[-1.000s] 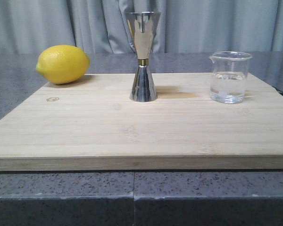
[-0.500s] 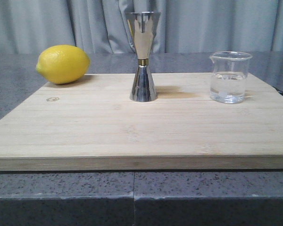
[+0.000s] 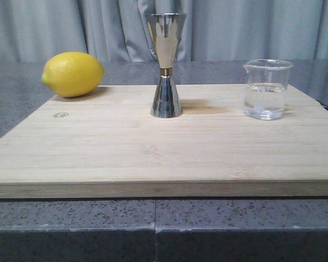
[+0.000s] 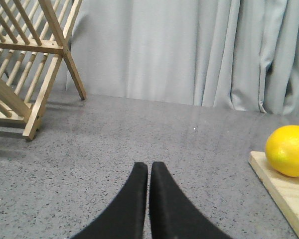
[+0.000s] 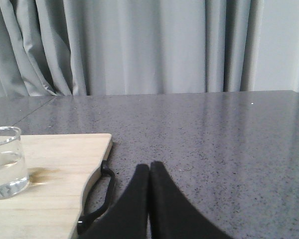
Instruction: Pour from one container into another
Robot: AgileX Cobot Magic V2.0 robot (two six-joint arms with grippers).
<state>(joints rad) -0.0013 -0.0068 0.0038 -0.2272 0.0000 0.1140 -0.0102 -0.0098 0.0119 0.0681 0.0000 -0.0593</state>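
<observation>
Three things stand on a pale wooden cutting board that lies on a grey speckled counter, seen from the front with a grey curtain behind. At the far left corner of the board rests a yellow lemon. Near the middle of the board's far edge a shiny steel jigger stands upright, shaped like an hourglass with a thin gold band at its narrow waist. Well to its right, near the board's far right corner, stands a small clear glass beaker, upright, with clear liquid filling roughly its lower half. The three things are well apart and none touches another. Neither arm shows in the front view.

From the left wrist, the left gripper hangs over bare counter with its two black fingers pressed together and nothing between them. The lemon and a corner of the board show off to one side, and a wooden dish rack stands on the counter at the other side.

From the right wrist, the right gripper also has its black fingers closed together, holding nothing, over the counter just beside the board's edge. The beaker shows partly at the picture's edge. A dark loop, possibly a handle, is attached to the board's side.
</observation>
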